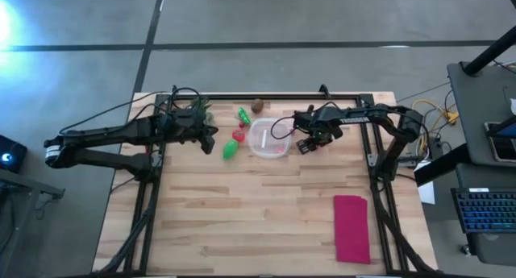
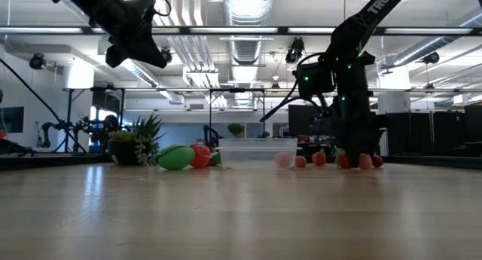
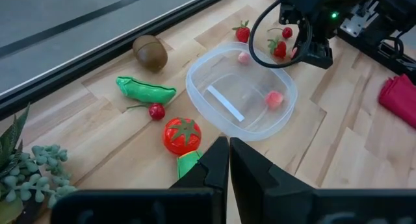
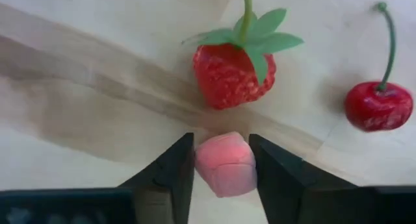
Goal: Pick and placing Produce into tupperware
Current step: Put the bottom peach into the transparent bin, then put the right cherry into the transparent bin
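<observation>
The clear tupperware (image 1: 268, 138) (image 3: 240, 94) sits on the table's far middle part, with a pink piece (image 3: 274, 99) inside it. To its left lie a green pea pod (image 3: 146, 89), a brown kiwi (image 3: 150, 53), a tomato (image 3: 182, 134) and another green piece (image 1: 230, 149). My right gripper (image 1: 306, 145) (image 4: 224, 162) is down at table height on the tupperware's right side, shut on a small pink-red produce piece (image 4: 224, 164). A strawberry (image 4: 234, 71) and a cherry (image 4: 377, 106) lie just past it. My left gripper (image 3: 229, 152) is shut and raised (image 2: 135, 34) left of the produce. My right gripper pinches the small pink-red piece (image 4: 224, 152) between its two fingers (image 4: 175, 169), one on each side of it, coming from above and pointing down. The piece sits at the fingers' free ends, down at the table; I cannot tell whether it still rests on the wood.
A potted plant (image 1: 201, 113) (image 2: 135, 143) stands by the left gripper at the far left of the table. A magenta cloth (image 1: 351, 228) lies flat at the near right. Bare wood (image 1: 242, 213) covers the near half. Several small red pieces (image 2: 318, 159) lie around the right gripper.
</observation>
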{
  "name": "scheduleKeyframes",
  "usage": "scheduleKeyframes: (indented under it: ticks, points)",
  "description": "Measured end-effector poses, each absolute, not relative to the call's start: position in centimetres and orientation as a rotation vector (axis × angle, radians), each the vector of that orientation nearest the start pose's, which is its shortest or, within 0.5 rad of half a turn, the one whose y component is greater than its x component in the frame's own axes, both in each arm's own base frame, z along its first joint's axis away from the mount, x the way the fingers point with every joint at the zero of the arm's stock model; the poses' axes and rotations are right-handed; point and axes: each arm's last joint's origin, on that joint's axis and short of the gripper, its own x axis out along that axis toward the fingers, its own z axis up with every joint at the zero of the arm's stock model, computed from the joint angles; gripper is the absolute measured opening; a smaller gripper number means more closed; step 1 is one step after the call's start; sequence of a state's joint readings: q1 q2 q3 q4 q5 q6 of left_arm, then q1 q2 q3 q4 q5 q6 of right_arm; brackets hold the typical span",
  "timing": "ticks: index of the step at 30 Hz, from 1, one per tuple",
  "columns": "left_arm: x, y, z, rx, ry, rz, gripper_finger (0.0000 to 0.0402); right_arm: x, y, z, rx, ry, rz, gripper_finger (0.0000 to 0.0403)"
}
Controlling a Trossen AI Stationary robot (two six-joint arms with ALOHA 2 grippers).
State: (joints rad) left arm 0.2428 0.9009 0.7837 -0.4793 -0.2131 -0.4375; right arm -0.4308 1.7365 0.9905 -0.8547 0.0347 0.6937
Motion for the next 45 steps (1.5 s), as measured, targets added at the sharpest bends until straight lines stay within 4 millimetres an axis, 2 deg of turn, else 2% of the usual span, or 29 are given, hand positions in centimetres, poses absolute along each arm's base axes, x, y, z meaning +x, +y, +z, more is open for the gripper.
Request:
scheduleKeyframes:
  ticks: [3, 6, 8, 13, 16, 20, 24, 27, 29, 33, 40, 42, 45]
  points:
    - [17.9, 5.1, 28.7, -0.426, 0.495, 0.567, 0.0000, 25.7, -11.9, 14.9, 0.859, 1.403, -0.899, 0.0111]
    - [17.9, 5.1, 28.7, -0.426, 0.495, 0.567, 0.0000, 26.3, -12.0, 16.4, 0.880, 1.359, -0.875, 0.0106]
    - [17.9, 5.1, 28.7, -0.426, 0.495, 0.567, 0.0000, 27.3, -12.2, 18.4, 0.878, 1.292, -0.851, 0.0107]
    - [17.9, 5.1, 28.8, -0.426, 0.494, 0.566, 0.0000, 30.4, -13.2, 24.7, 0.844, 1.033, -0.765, 0.0111]
    - [17.9, 5.1, 28.8, -0.425, 0.488, 0.565, 0.0000, 32.3, -14.1, 26.4, 0.803, 0.975, -0.725, 0.0111]
    - [17.9, 5.1, 28.8, -0.422, 0.489, 0.564, 0.0000, 34.7, -15.0, 24.9, 0.791, 1.036, -0.672, 0.0111]
    - [17.9, 5.1, 28.8, -0.420, 0.489, 0.564, 0.0000, 37.3, -14.2, 22.6, 0.766, 1.132, -0.613, 0.0111]
    - [17.9, 5.1, 28.8, -0.419, 0.490, 0.563, 0.0000, 37.8, -13.4, 20.9, 0.702, 1.261, -0.668, 0.0111]
    - [17.9, 5.1, 28.8, -0.418, 0.490, 0.563, 0.0000, 37.7, -12.9, 20.6, 0.639, 1.326, -0.715, 0.0114]
    - [17.9, 5.1, 28.8, -0.418, 0.490, 0.564, 0.0000, 38.0, -12.2, 20.9, 0.586, 1.336, -0.688, 0.0138]
    - [18.0, 5.1, 28.7, -0.416, 0.495, 0.567, 0.0000, 38.3, -11.2, 21.2, 0.624, 1.306, -0.683, 0.0220]
    - [18.0, 5.1, 28.7, -0.416, 0.497, 0.568, 0.0000, 37.7, -11.1, 22.0, 0.555, 1.315, -0.742, 0.0235]
    - [18.0, 5.1, 28.7, -0.416, 0.498, 0.567, 0.0000, 35.4, -10.7, 25.2, 0.408, 1.277, -0.899, 0.0242]
